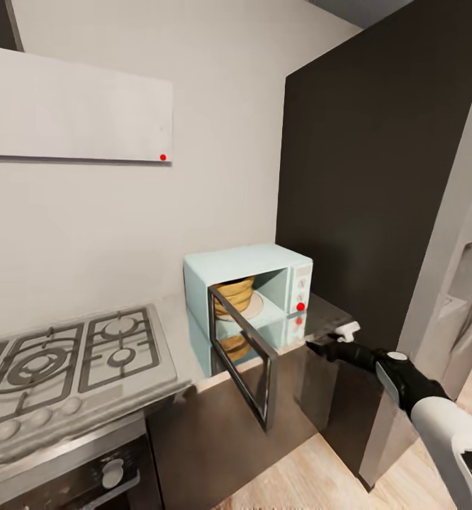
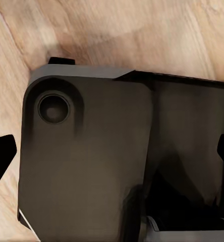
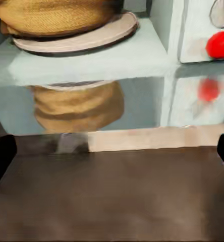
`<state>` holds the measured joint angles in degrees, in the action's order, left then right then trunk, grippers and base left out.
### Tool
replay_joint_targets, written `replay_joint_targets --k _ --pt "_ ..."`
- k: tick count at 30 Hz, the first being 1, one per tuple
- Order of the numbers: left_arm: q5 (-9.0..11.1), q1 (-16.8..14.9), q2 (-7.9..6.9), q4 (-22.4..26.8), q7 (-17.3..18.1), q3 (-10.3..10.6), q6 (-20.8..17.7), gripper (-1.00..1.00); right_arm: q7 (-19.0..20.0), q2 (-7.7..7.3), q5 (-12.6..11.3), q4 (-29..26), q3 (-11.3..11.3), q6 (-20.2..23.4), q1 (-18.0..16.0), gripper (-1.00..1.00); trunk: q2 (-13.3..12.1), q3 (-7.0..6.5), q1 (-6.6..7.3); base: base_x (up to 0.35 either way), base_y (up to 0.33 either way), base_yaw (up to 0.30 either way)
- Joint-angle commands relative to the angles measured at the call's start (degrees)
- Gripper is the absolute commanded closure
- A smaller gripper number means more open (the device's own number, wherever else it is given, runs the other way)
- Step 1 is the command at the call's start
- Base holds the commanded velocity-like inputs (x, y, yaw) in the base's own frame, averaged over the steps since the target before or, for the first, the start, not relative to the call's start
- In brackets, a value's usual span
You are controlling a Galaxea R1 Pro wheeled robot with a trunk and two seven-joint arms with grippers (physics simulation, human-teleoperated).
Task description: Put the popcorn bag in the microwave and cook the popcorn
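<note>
The mint-blue microwave stands on the grey countertop with its glass door swung open toward me. Inside it, the tan popcorn bag sits upright on the round turntable plate. The right wrist view looks in at the popcorn bag on the plate, with its mirror image on the shiny counter. The popcorn itself is hidden. My right gripper hovers open and empty by the counter's right end, just below the red indicator. My left gripper is open over my own dark base.
A gas hob fills the counter's left part, with a dark oven below it. A tall dark-sided fridge rises right of the microwave. A white wall unit hangs above. Wooden floor lies in front.
</note>
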<state>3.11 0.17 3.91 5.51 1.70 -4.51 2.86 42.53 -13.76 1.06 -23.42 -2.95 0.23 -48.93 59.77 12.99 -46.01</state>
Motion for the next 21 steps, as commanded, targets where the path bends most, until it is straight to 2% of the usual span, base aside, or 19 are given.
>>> replay_joint_targets --k 1,2,4,5,8,9,11,12,13,14,17,21 --pt "0.3 0.0 0.03 0.0 0.2 -0.4 0.0 -1.0 0.3 -2.66 0.0 3.6 -0.5 -0.1 0.0 -1.0 0.1 0.06 0.02 -0.288 -0.081 0.0" --pt "0.3 0.0 0.04 0.0 0.2 -0.4 0.0 -1.0 0.2 -4.59 0.1 8.5 -0.6 -0.4 0.0 -1.0 0.1 0.06 0.02 -0.232 -0.08 0.0" --pt "0.4 0.0 0.0 -0.1 0.2 -0.4 0.0 -1.0 -1.2 -6.28 0.4 15.7 -0.6 -0.8 0.0 -1.0 0.1 0.06 0.02 -0.118 -0.039 0.0" --pt "0.4 0.0 -0.03 -0.1 0.2 -0.4 0.0 -1.0 -2.8 -6.7 0.6 20.2 -0.5 -0.9 0.0 -1.0 0.1 0.06 0.02 -0.033 -0.011 0.0" --pt "0.4 0.0 -0.02 -0.1 0.2 -0.4 0.1 -1.0 -7.9 -6.98 1.4 24.4 -0.1 -0.9 1.0 -1.0 0.1 0.06 0.02 -0.012 -0.004 0.0" --pt "0.4 0.0 0.02 -0.1 0.2 -0.4 0.1 -1.0 -10.7 -6.93 1.6 25.0 -0.1 -0.9 4.1 -1.0 0.1 0.06 0.02 -0.002 -0.001 0.0" --pt "0.4 0.0 0.04 -0.1 0.2 -0.5 0.1 -1.0 -15.6 -6.23 1.8 25.2 0.0 -0.8 12.9 -1.0 0.1 0.06 0.02 0.0 0.0 0.0" --pt "0.5 0.0 -0.04 -0.1 0.2 -0.5 0.1 -1.0 -17.7 -5.66 1.7 25.3 0.0 -0.7 21.6 -1.0 0.1 0.06 0.02 0.0 0.0 0.0" --pt "0.5 0.0 -0.04 -0.1 0.2 -0.6 0.1 -1.0 -18.0 -5.62 1.6 25.3 -0.1 -0.6 24.5 -1.0 0.1 0.06 0.02 0.0 0.0 0.0" --pt "0.5 0.0 -0.04 -0.1 0.2 -0.6 0.1 -1.0 -18.4 -5.49 1.6 25.3 -0.1 -0.5 26.3 -1.0 0.1 0.06 0.02 0.0 0.0 0.0" --pt "0.5 0.0 -0.05 -0.2 0.2 -0.6 0.1 -1.0 -22.3 -3.31 1.6 25.4 -0.1 -0.5 30.5 -1.0 0.1 0.06 0.02 0.0 0.0 0.0" --pt "0.6 0.0 -0.05 -0.2 0.2 -0.6 0.2 -1.0 -31.0 -1.21 1.4 25.4 -0.1 -0.5 34.4 -1.0 0.1 0.06 0.02 0.0 0.0 0.0"
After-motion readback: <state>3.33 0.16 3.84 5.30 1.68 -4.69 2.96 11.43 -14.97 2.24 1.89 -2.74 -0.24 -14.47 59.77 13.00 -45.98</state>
